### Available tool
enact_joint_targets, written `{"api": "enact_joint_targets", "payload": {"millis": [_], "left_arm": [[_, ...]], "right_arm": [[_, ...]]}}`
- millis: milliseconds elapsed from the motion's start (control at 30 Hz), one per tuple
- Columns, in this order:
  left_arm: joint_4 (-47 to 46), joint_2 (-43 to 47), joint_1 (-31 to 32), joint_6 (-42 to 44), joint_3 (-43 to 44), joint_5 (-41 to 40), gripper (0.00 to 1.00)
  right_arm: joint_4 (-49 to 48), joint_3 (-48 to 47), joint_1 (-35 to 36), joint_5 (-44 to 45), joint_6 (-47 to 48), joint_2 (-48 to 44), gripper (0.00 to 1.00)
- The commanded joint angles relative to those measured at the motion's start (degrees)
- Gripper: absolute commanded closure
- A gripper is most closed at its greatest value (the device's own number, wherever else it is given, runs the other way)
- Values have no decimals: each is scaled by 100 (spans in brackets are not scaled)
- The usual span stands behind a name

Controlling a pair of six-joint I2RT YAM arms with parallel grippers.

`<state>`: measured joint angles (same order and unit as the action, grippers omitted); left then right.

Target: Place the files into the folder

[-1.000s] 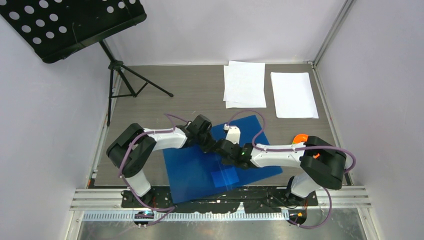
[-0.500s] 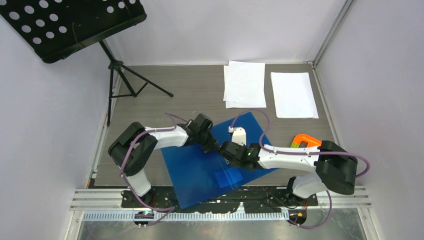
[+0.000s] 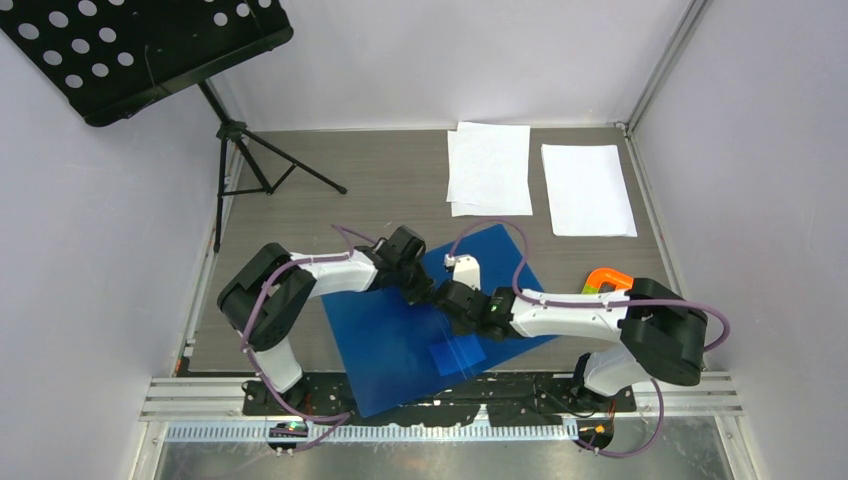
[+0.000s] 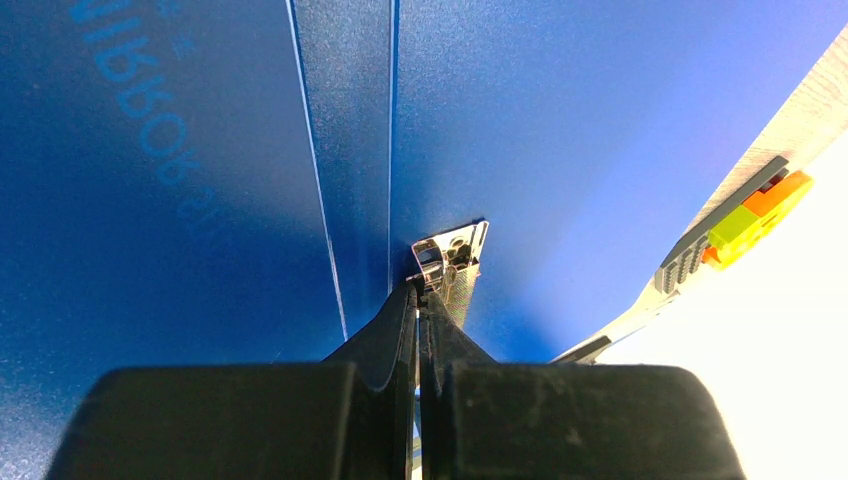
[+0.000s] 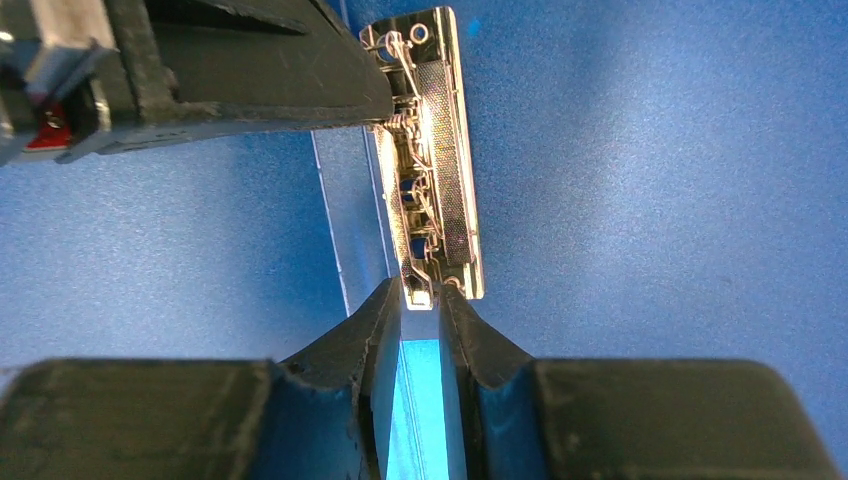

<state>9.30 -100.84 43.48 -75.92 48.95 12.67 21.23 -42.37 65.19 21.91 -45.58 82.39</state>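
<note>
The blue folder [image 3: 400,340] lies open on the table in front of both arms. Its metal clip [image 5: 440,150] runs beside the spine crease. My right gripper [image 5: 422,295] is closing on the clip's near end. My left gripper [image 4: 420,290] has its jaws fully together, tips touching the clip's [image 4: 455,250] other end. In the top view the two grippers meet over the folder's middle, the left [image 3: 425,292] and the right [image 3: 450,298]. The files lie at the far side: a white stack [image 3: 490,168] and a single sheet [image 3: 587,189], both untouched.
A black music stand [image 3: 140,50] on a tripod [image 3: 250,165] fills the far left. An orange and green tool [image 3: 605,280] lies by the folder's right edge, behind the right arm. White walls close in the table on three sides.
The right arm's elbow swung out to the right and then eased back a little. Both grippers stayed at the clip, and the folder shifted slightly.
</note>
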Motion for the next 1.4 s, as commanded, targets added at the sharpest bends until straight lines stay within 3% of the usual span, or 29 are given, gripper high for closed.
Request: {"api": "enact_joint_targets", "payload": {"millis": [0,333,600,1033,1367], "left_arm": [[1486,-660,64,403,-465,-704,100],[1523,-670,64,419,-442,-704,100],[1586,-709,59,480,-413,-728,100],[1768,-763,-15,813,-320,-889,100],[1928,-700,-46,1443,-85,-880,100]], "right_arm": [[16,67,41,53,-4,73,74],[-130,223,44,33,-115,303,79],[283,361,46,303,-691,545,94],[596,913,-210,353,-2050,1022,94],[875,607,-209,710,-2622,1816,94]]}}
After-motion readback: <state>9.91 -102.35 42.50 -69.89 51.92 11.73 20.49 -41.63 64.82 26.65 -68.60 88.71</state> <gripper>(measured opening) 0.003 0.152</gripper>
